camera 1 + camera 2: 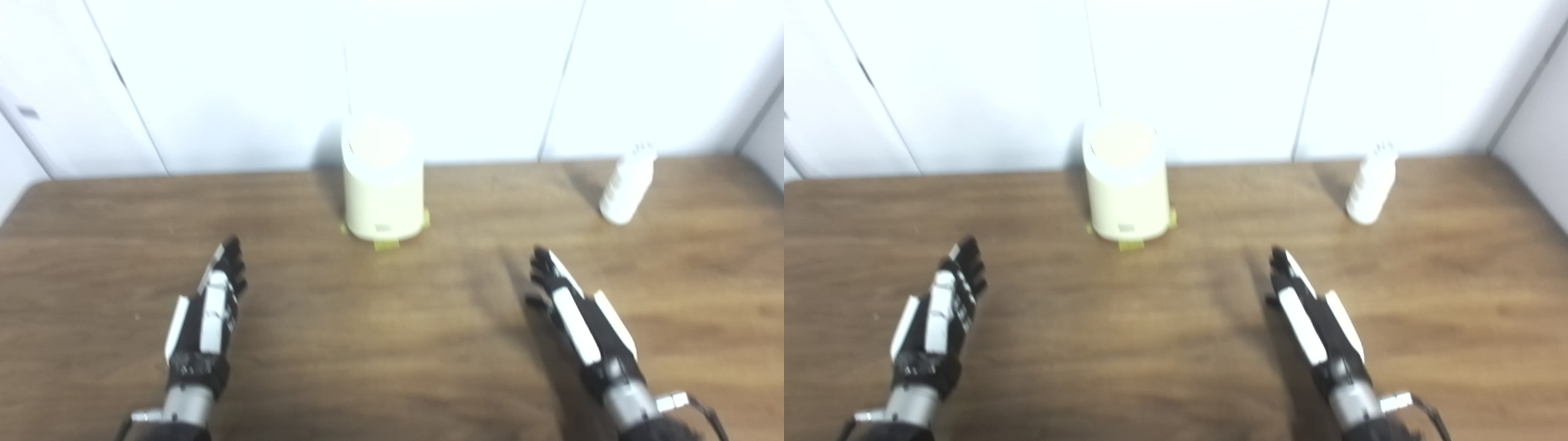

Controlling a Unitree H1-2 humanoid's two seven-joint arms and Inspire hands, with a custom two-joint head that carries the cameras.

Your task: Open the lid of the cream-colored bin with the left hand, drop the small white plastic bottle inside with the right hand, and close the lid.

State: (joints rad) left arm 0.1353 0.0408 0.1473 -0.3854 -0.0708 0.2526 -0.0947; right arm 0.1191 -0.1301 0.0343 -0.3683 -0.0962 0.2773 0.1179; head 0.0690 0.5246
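Observation:
A cream-colored bin point(383, 184) stands at the back middle of the wooden table, its lid point(376, 147) down. A small white plastic bottle point(628, 184) stands upright at the back right. My left hand point(208, 312) is open and empty, fingers stretched forward, low over the table to the front left of the bin. My right hand point(576, 312) is open and empty, fingers stretched forward, in front of and a little left of the bottle, well short of it. The picture is blurred.
The wooden table point(392, 343) runs to white wall panels point(245, 79) right behind the bin and bottle. Small yellow-green tape marks point(386, 245) lie at the bin's base. The table's left rear corner is rounded.

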